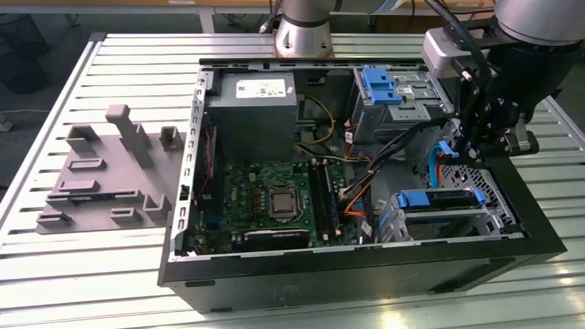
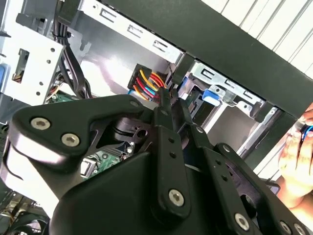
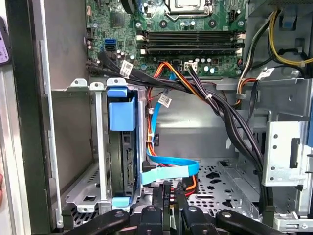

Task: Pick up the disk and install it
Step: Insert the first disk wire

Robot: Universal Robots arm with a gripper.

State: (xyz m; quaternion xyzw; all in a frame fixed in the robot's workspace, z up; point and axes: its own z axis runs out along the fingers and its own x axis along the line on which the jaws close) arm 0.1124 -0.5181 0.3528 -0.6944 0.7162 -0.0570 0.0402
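Note:
The disk [image 1: 440, 199], with its blue side rail, sits on edge inside the metal drive cage [image 1: 494, 218] at the corner of the open computer case nearest the exterior view's lower right. In the first wrist view the disk [image 3: 127, 161] stands in that cage under its blue rail [image 3: 121, 115]. My gripper [image 1: 475, 155] hangs just inside the case wall, beside and above the cage, apart from the disk. Its black fingers [image 3: 165, 192] are slightly apart over the perforated case floor, near a blue data cable [image 3: 168, 169] and a red-orange wire bundle. In the second wrist view the gripper [image 2: 169, 100] tapers to slightly parted tips.
A grey power supply box [image 1: 251, 103] and the green motherboard [image 1: 274, 199] take up the case's other half. A blue bracket [image 1: 379, 86] sits on the upper bay. Black cable bundles [image 3: 230, 122] cross the middle. A grey fixture [image 1: 109, 171] lies outside. A person's hand [image 2: 298, 161] is near the case edge.

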